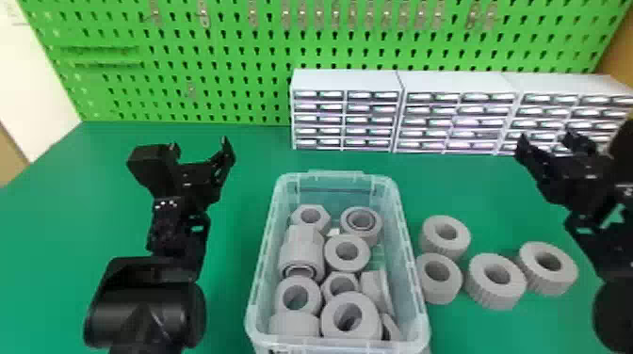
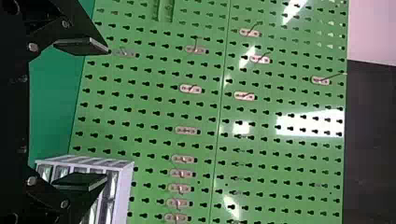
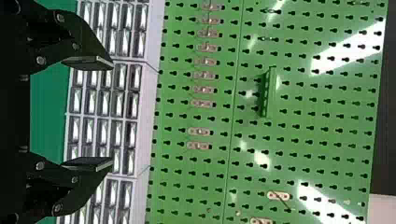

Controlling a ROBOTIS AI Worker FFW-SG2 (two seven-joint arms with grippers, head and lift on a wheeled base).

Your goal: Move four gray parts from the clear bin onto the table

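Four parts (image 1: 494, 297) out, three o'clock of bin (image 1: 339, 346)! Left gripper (image 1: 200, 145), right gripper (image 1: 546, 138) wide open, empty; best park clear.

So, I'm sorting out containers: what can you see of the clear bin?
The clear bin looks like see-through plastic: oblong, rounded at the corners, with a rim and a wider lip midway along its far edge. It stands upright and open-topped on the green table, its near end cut off by the view. Gray parts lie heaped inside. A gray ring sits close by its right wall; whether they touch, I can't tell.
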